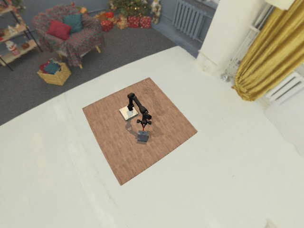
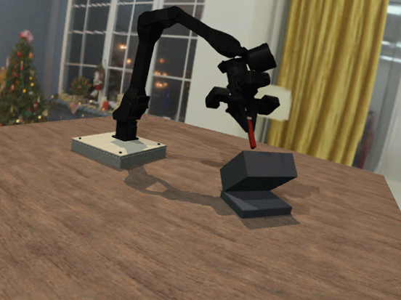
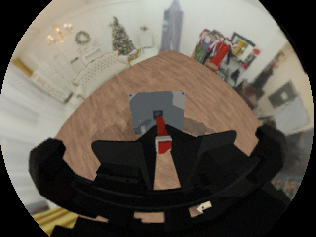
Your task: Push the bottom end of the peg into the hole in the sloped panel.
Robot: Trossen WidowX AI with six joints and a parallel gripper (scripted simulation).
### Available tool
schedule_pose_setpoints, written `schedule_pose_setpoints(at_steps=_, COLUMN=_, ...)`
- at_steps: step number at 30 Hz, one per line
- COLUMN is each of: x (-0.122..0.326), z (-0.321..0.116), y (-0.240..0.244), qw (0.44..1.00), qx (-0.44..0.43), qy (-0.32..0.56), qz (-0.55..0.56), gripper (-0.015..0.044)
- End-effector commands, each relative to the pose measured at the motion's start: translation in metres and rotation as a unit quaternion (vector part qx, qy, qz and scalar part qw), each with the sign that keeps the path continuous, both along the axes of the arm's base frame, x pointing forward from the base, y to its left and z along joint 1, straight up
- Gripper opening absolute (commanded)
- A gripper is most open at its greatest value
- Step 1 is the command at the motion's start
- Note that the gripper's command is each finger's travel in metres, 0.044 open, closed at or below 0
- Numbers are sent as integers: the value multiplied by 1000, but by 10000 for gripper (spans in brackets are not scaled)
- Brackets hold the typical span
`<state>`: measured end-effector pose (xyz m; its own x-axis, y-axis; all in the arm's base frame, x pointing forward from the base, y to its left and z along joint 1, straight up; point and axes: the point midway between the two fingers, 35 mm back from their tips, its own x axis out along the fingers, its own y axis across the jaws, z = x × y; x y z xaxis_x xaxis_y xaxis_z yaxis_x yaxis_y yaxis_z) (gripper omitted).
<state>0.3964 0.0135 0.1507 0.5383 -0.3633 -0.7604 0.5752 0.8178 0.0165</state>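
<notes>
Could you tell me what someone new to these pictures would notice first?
The red peg stands out most: it is clamped in the black gripper and slants down toward the top edge of the dark grey sloped panel on the wooden table. In the wrist view its tip points at the panel's hole.
</notes>
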Motion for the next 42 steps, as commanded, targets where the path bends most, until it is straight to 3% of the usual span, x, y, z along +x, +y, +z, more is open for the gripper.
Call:
schedule_pose_setpoints(at_steps=1, x=2, z=-3, y=-1, qw=1000, qx=1, qy=0, qz=-3, gripper=0)
schedule_pose_setpoints(at_steps=42, x=14, z=-20, y=-9, qw=1000, qx=0, qy=-5, qz=-5, gripper=0)
